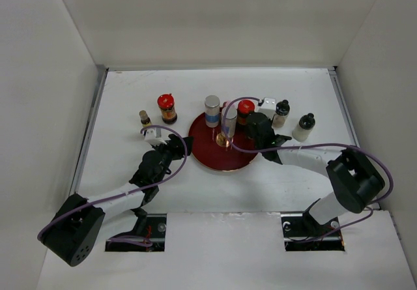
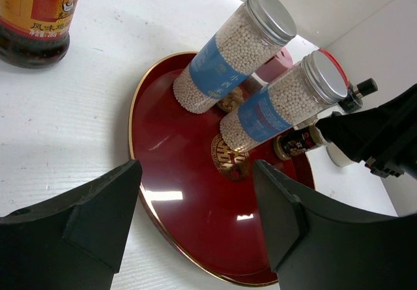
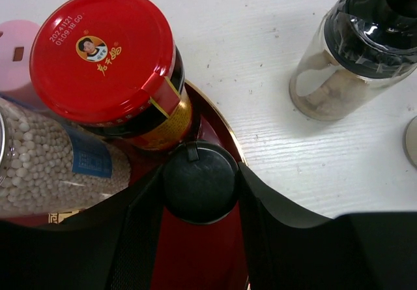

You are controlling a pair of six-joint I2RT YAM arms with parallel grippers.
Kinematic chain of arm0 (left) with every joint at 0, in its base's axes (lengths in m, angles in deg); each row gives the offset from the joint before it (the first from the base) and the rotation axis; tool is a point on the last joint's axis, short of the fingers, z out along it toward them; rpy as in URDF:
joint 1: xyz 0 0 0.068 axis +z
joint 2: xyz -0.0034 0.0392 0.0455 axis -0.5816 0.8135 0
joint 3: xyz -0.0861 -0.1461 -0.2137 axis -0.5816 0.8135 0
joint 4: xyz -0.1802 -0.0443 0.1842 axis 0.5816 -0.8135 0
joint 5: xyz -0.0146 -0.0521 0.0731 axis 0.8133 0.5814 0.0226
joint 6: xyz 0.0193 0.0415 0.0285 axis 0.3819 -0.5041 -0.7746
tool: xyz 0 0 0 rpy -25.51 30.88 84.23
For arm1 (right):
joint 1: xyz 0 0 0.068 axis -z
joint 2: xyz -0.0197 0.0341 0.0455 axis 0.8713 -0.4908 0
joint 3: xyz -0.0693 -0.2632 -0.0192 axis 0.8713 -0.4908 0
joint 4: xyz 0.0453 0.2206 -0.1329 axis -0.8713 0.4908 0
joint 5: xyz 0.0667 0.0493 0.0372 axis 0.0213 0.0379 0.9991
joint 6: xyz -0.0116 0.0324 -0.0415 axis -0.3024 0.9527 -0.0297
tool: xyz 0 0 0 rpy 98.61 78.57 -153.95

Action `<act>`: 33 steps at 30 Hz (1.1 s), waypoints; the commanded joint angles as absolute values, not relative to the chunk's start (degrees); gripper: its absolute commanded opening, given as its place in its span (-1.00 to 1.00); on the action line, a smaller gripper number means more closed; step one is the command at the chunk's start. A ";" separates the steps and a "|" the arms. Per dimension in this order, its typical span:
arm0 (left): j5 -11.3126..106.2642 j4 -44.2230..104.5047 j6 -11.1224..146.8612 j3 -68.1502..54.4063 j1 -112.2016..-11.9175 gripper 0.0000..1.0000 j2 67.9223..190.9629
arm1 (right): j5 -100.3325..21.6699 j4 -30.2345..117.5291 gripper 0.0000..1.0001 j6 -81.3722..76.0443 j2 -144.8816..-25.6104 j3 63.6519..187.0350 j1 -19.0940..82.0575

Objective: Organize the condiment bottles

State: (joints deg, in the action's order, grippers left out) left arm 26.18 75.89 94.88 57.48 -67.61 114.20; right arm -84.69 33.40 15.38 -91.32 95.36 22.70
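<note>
The dark red plate (image 1: 218,156) holds two silver-capped blue-labelled cylinders (image 1: 212,111) (image 1: 229,124) and a red-lidded brown jar (image 1: 245,109). My right gripper (image 1: 251,132) is part open around a small black-capped bottle (image 3: 200,181) just inside the plate's right rim (image 3: 225,137), beside the red-lidded jar (image 3: 107,55). A pink cap (image 3: 16,49) shows behind it. My left gripper (image 1: 177,145) is open and empty at the plate's left edge; in its view (image 2: 197,176) both cylinders (image 2: 231,52) (image 2: 283,101) stand ahead. The second red-lidded jar (image 1: 167,107) and a tiny bottle (image 1: 144,117) stand left of the plate.
Two black-capped bottles (image 1: 281,113) (image 1: 303,127) stand on the table right of the plate; the nearer one shows in the right wrist view (image 3: 355,49). White walls enclose the table on three sides.
</note>
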 commanded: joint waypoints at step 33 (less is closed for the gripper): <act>26.03 79.72 94.78 55.80 -67.95 0.36 113.45 | -75.80 35.93 0.79 14.43 -92.84 105.86 44.66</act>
State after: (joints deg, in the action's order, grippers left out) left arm 26.16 75.89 94.88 57.48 -67.98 114.18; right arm -78.85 36.68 14.68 -91.36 101.70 43.92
